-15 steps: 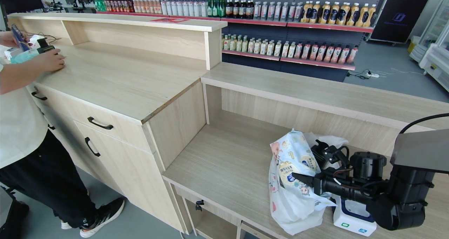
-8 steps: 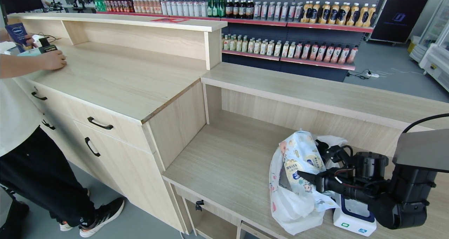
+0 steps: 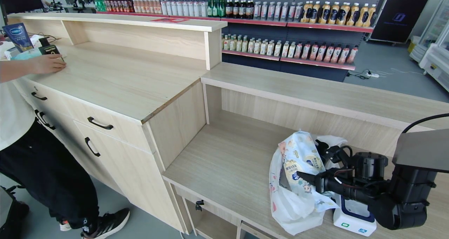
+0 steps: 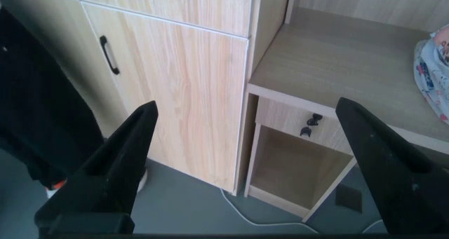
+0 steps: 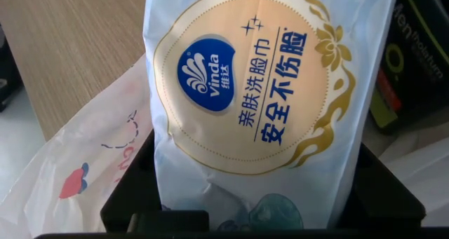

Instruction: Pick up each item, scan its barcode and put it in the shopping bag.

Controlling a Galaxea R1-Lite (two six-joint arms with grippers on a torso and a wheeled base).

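- Person's hand (image 3: 45, 63) – far left of the right gripper, flat on the upper counter (image 3: 115, 81); fingertips touching a small black item (image 3: 49, 49). A blue packet (image 3: 17, 35) stands upright just behind it.
- Left gripper (image 4: 245, 162) – fingers spread wide, nothing between them. Beneath it are the cabinet door (image 4: 182, 99) with its black handle (image 4: 106, 54), grey floor, and a small key (image 4: 309, 125) in the drawer front under the lower counter.
- Lower counter (image 3: 228, 162) – bare wood between the cabinet side and the right gripper.
- Shopping bag (image 3: 291, 207) – white, thin plastic, slumped on the lower counter directly under and in front of the right gripper, mouth open upward.
- Tissue pack (image 3: 301, 155) – soft printed pack, roughly upright, leaning a little. Its lower end is down in the bag's mouth and its upper end stands clear above the rim.
- Right gripper (image 3: 308, 165) – partly open around the tissue pack; the right wrist view has the pack (image 5: 259, 106) filling the space between both fingers, bag plastic crumpled alongside.
- Scanner box (image 3: 352, 219) – white with blue, on the counter just beside the bag, below the right arm and partly hidden by it.
- Drink shelves (image 3: 280, 28) – well beyond the gripper, behind the counter's raised ledge.
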